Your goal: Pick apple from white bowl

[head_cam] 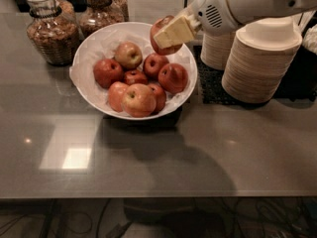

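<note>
My gripper (166, 35) is shut on the apple (159, 29), a red apple that the cream finger (175, 31) partly covers. It holds the apple in the air above the back right rim of the white bowl (99, 41). The wide bowl sits on the grey counter and holds several more apples, among them a yellowish-red one (129, 55), a large one at the front (139, 99) and a dark red one (173, 77). The white arm reaches in from the upper right.
Two glass jars (51, 29) (99, 8) with brown contents stand behind the bowl on the left. Two stacks of beige paper bowls (260, 58) (217, 49) stand on a black mat (212, 89) to the right, just under the arm. The counter's front edge runs along the bottom.
</note>
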{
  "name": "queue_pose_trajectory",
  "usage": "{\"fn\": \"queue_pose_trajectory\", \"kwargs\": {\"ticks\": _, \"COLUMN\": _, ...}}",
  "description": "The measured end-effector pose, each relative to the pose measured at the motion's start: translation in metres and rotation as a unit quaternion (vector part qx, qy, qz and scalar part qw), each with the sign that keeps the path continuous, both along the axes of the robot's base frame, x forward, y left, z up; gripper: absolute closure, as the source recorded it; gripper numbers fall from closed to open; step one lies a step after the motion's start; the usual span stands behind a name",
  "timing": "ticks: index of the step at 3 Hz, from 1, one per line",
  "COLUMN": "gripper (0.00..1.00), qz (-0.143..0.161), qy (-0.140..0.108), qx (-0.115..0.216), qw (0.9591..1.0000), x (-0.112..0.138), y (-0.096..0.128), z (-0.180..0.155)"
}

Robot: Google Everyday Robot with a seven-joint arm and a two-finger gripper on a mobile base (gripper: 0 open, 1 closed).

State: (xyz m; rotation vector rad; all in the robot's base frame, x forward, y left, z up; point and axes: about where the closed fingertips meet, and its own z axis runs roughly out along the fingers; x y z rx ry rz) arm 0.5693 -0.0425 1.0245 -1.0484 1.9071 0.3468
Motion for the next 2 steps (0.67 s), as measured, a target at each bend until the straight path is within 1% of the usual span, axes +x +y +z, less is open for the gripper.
{"fn": "queue_pose_trajectory", "kwargs": {"ticks": 1, "gripper": 1.0, "qz": 0.043, "qy": -0.023, "qx": 0.038, "qw": 0.9981, "x": -0.0065, "y": -0.007, "z": 0.0304}}
{"fn": "queue_pose_trajectory", "kwargs": {"ticks": 2, "gripper": 1.0, "qz": 0.043, "qy": -0.023, "qx": 0.038, "qw": 0.9981, "x": -0.0065, "y": -0.007, "z": 0.0304}}
